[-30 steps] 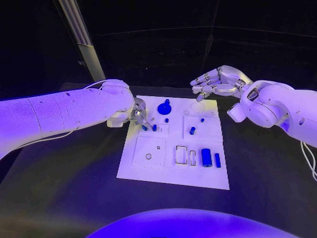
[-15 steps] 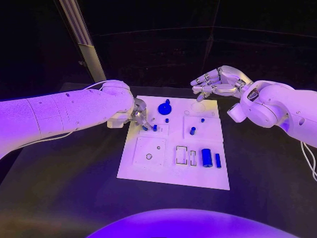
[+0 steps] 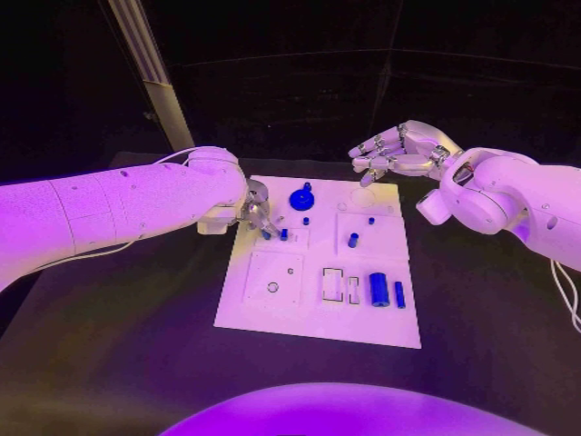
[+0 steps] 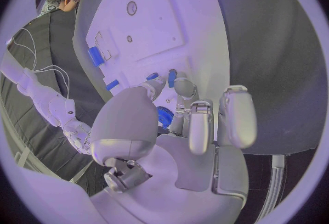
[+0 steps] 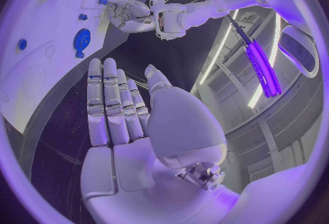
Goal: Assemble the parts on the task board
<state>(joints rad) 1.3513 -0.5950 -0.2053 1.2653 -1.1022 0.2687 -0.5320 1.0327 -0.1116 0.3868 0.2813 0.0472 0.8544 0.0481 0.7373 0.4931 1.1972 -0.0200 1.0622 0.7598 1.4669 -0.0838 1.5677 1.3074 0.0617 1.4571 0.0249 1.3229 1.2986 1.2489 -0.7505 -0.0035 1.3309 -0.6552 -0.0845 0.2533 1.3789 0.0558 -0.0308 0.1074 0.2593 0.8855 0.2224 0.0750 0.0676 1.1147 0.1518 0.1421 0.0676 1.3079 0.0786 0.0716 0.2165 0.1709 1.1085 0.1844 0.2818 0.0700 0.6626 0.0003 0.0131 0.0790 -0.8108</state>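
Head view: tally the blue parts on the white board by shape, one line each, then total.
Round gear-like disc: 1
Large cylinder: 1
Thin rod: 1
Small pegs: about 5; the ones by the left hand are hard to separate
Total: about 8

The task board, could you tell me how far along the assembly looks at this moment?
Early to midway, I think. On the task board, the round gear and a few small pegs already stand in place. The left hand has its fingertips at a small peg near the board's left edge. The right hand hovers open beyond the far edge. Two blue cylinders lie loose beside unfilled rectangular slots.
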